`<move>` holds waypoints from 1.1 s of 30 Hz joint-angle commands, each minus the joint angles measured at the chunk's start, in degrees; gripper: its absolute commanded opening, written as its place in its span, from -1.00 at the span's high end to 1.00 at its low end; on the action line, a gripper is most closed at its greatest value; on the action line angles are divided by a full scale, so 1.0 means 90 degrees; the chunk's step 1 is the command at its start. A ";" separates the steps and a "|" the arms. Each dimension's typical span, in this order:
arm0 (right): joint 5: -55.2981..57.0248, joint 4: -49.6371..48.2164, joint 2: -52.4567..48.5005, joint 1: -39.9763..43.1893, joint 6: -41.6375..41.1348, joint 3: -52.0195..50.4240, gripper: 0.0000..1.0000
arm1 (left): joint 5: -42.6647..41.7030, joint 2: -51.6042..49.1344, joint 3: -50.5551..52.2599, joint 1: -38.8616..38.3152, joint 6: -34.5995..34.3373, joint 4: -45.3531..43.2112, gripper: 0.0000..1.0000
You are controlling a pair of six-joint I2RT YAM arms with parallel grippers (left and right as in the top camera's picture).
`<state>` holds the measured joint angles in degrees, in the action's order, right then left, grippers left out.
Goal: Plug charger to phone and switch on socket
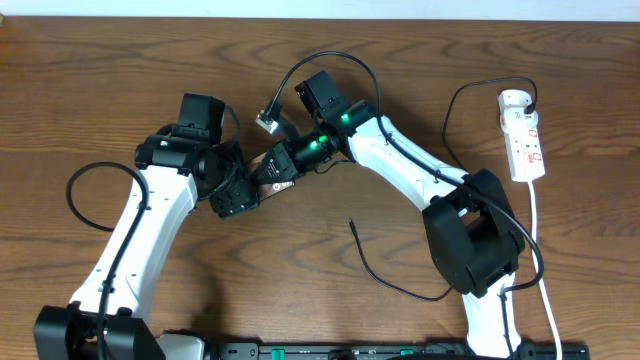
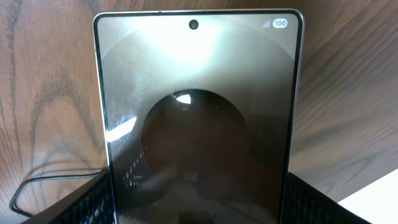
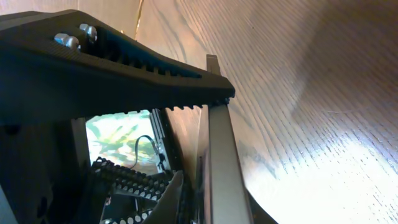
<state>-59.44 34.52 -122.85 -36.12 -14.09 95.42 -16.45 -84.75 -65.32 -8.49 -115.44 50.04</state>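
My left gripper (image 1: 235, 195) grips the phone (image 2: 199, 93). The two fingers (image 2: 93, 202) press against its long sides and hold it above the desk (image 1: 100, 80), around the middle and a little toward the far edge. In my left wrist view the screen faces me, with the small camera hole at its top and a battery mark in the upper corner.

My right gripper (image 1: 278, 165) meets the phone from the other side. In my right wrist view its jaws stand narrow at the phone's thin edge, with the upper finger (image 3: 124, 68) reaching over that edge and the lower one just beside it. I cannot tell whether they are clamped on it.

The charger (image 1: 354, 232) lies on the desk well apart from the phone, nearer the front edge. Its plug tip is free and touches nothing but wood, and the cable curves away toward my right arm's base.

The socket (image 1: 524, 140) lies by the right edge, toward the far right corner. Its white cord (image 1: 540, 250) runs back along that edge toward the front. A thin black cable loops out from its far end.
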 commanded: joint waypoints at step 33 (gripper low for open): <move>-0.0214 0.0024 0.0112 -0.0039 0.0236 0.0051 0.98 | -0.0051 0.0010 -0.0041 -0.0029 0.0238 0.0002 -0.15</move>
<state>-58.61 34.89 -122.93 -36.16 -12.78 94.24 -16.29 -84.64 -65.93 -8.47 -114.08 49.60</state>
